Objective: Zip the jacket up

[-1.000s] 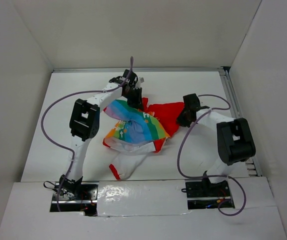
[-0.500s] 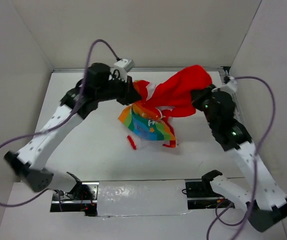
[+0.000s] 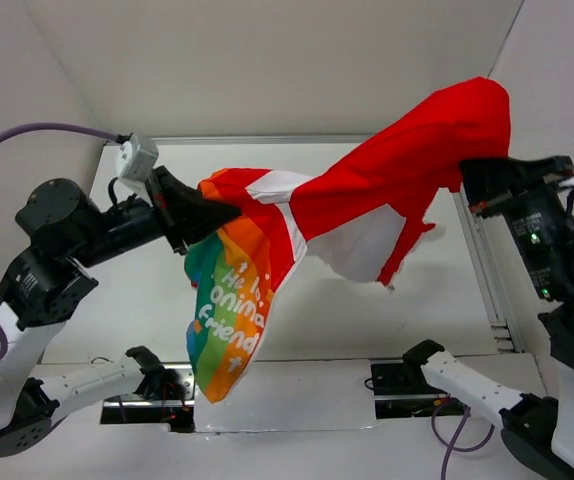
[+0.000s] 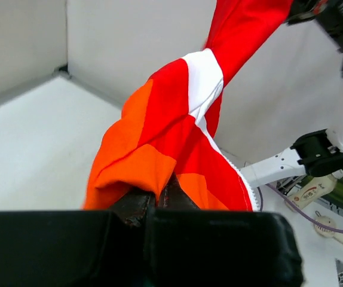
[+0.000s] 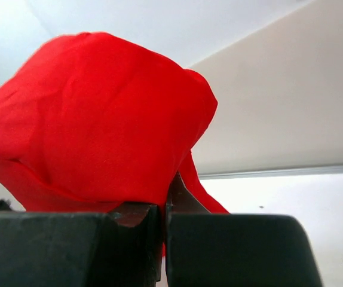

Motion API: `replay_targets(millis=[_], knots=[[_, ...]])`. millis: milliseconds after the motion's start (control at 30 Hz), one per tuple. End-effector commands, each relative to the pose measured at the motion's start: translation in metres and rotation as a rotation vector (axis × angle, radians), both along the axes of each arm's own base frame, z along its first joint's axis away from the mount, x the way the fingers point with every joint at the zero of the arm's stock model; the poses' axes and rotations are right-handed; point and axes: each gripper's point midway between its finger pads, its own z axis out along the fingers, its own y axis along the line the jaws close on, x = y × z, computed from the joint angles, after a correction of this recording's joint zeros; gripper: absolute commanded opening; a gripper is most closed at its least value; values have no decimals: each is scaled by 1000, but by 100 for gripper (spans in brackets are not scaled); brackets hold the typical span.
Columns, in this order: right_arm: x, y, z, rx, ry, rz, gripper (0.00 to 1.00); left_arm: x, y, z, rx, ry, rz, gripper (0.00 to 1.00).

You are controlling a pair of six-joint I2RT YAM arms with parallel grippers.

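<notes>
Red hood [image 3: 437,130]: upper right of the top view, pinched by the right gripper [image 5: 164,209], jaws together on a fold of cloth.
Rainbow front [image 3: 229,310]: hangs at lower left of centre, lettering outward, twisted below the left gripper [image 4: 158,200], whose jaws clamp an orange-red bunch.
Jacket [image 3: 297,215]: strung in the air between both arms, off the bench [image 3: 437,290].
Handling: light, limp cloth, likely to sag, twist and slide rather than keep a shape.
Where to hold: probably the front hems beside the white toothed edge [image 4: 248,188], possibly the zip.
Risk: a thin pinch may slip under tension.
</notes>
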Motion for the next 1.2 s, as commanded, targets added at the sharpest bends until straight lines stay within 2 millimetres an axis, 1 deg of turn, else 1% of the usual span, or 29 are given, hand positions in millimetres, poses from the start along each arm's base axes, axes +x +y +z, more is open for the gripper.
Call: replay_targets(millis=[0, 100, 200, 233, 300, 333, 367, 400, 433, 467, 500, 533, 567, 600, 633, 667, 700, 733, 767, 800, 833, 867, 900, 933, 967, 1000, 1033, 1067, 1167], knots=[[45, -10, -9, -47, 99, -164, 0, 26, 1, -22, 11, 153, 114, 0], [88, 8, -36, -83, 217, -187, 0, 72, 0, -63, 57, 339, 306, 0], [149, 32, -91, -143, 387, -189, 0, 114, -12, -125, 130, 516, 400, 0], [168, 40, -115, -165, 449, -181, 0, 141, -11, -155, 149, 602, 428, 0], [214, 53, -171, -189, 593, -176, 0, 163, -15, -203, 171, 730, 402, 0], [244, 63, -213, -209, 683, -173, 0, 194, -4, -245, 190, 859, 498, 0], [258, 73, -235, -207, 735, -131, 0, 207, -1, -262, 202, 910, 517, 0], [274, 77, -241, -189, 751, -119, 6, 231, 6, -306, 245, 1013, 548, 13], [303, 87, -288, -227, 845, -115, 8, 241, -4, -306, 234, 1040, 472, 19], [323, 95, -275, -219, 815, -112, 11, 260, -1, -341, 261, 1113, 460, 49], [332, 97, -291, -245, 866, -113, 19, 277, -6, -335, 246, 1094, 439, 56], [352, 106, -334, -290, 947, -107, 25, 285, -7, -342, 255, 1110, 435, 67], [362, 109, -340, -296, 962, -105, 31, 292, -7, -345, 259, 1114, 433, 74], [372, 112, -343, -310, 963, -102, 54, 303, -7, -349, 274, 1105, 438, 83], [373, 113, -341, -310, 957, -97, 66, 307, -6, -350, 280, 1097, 442, 99], [369, 115, -337, -308, 939, -73, 89, 309, -5, -343, 277, 1065, 423, 99], [363, 117, -336, -303, 934, -47, 100, 307, -3, -340, 274, 1062, 419, 99], [358, 115, -333, -286, 930, -31, 100, 306, -1, -336, 262, 1049, 416, 99], [343, 114, -361, -288, 983, -5, 100, 297, 5, -331, 259, 1040, 423, 99], [325, 108, -339, -250, 947, -4, 100, 292, 10, -331, 261, 1046, 443, 99], [298, 99, -351, -238, 961, -8, 100, 278, 18, -332, 276, 1041, 475, 99], [291, 96, -385, -239, 1024, -16, 100, 269, 22, -333, 286, 1049, 488, 99], [267, 88, -367, -206, 985, -18, 100, 258, 26, -336, 292, 1061, 503, 99], [237, 76, -414, -181, 1095, -43, 100, 244, 28, -323, 280, 1027, 504, 99], [220, 69, -400, -145, 1052, -45, 100, 221, 31, -344, 307, 1065, 474, 99], [203, 63, -415, -131, 1086, -58, 100, 209, 29, -346, 307, 1061, 451, 99], [176, 52, -454, -106, 1186, -97, 100, 199, 26, -331, 277, 997, 422, 99], [162, 46, -451, -84, 1172, -107, 100, 177, 24, -355, 313, 1027, 394, 99], [121, 24, -492, -59, 1295, -181, 100, 143, 14, -373, 350, 1024, 339, 99]])
